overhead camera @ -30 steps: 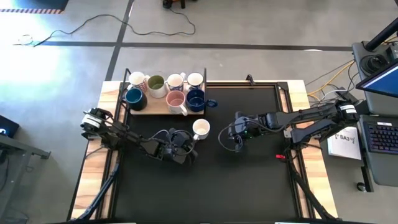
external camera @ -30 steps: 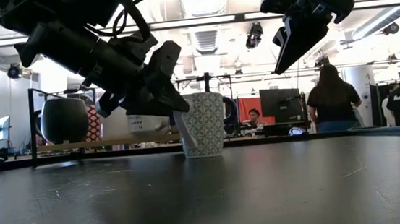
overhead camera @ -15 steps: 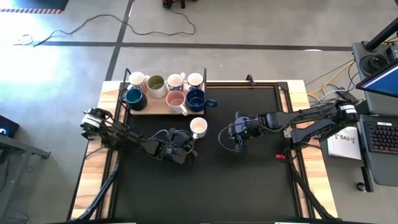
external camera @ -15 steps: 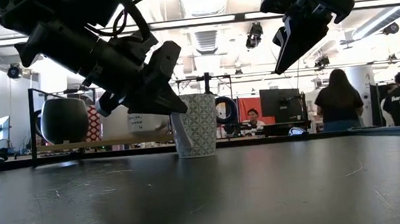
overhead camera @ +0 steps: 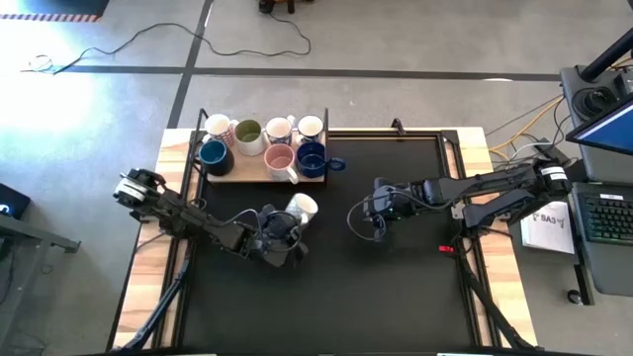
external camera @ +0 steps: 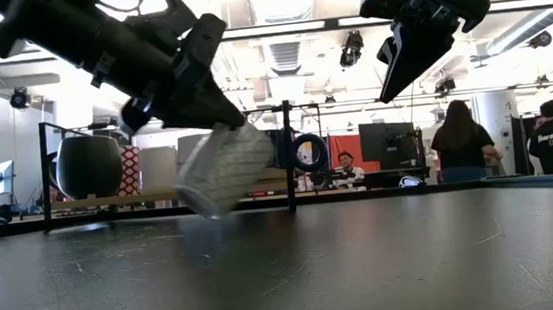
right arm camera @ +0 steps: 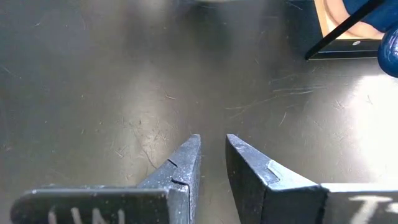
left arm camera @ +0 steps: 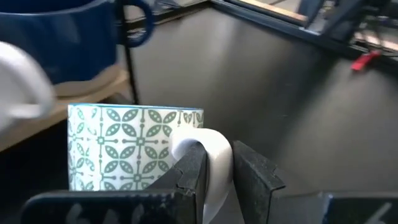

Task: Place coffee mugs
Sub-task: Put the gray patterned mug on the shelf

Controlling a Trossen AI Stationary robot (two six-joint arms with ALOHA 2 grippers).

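Note:
A white mug with a green leaf pattern (overhead camera: 301, 207) hangs tilted just above the black mat, with my left gripper (overhead camera: 289, 220) shut on its handle. In the low view the patterned mug (external camera: 226, 169) is clear of the table below the left gripper (external camera: 228, 119). Several other mugs, among them two dark blue (overhead camera: 313, 158), one pink (overhead camera: 279, 159) and one olive-green inside (overhead camera: 247, 132), stand on a wooden board (overhead camera: 237, 174) at the far left. My right gripper (overhead camera: 364, 222) hovers over the middle of the mat, slightly open and holding nothing. My left gripper pinches the mug's white loop handle (left arm camera: 214, 146) between its two fingers (left arm camera: 249, 177). The fingers reach in from the table's near left, slanting a little downward. The mug body (left arm camera: 124, 146) hangs ahead of the fingertips, tilted and lifted clear of the mat.
A thin black frame (overhead camera: 326, 124) stands around the board of mugs. A small red object (overhead camera: 444, 248) lies on the mat's right side. Cables run along the right table edge (overhead camera: 475, 198). People stand in the room behind (external camera: 461, 139).
My left gripper has taken hold of the patterned mug, first nudging it a little toward the board. It has then risen and drawn toward the table's left edge. The mug stood upright on the mat and is now lifted clear and tipped.

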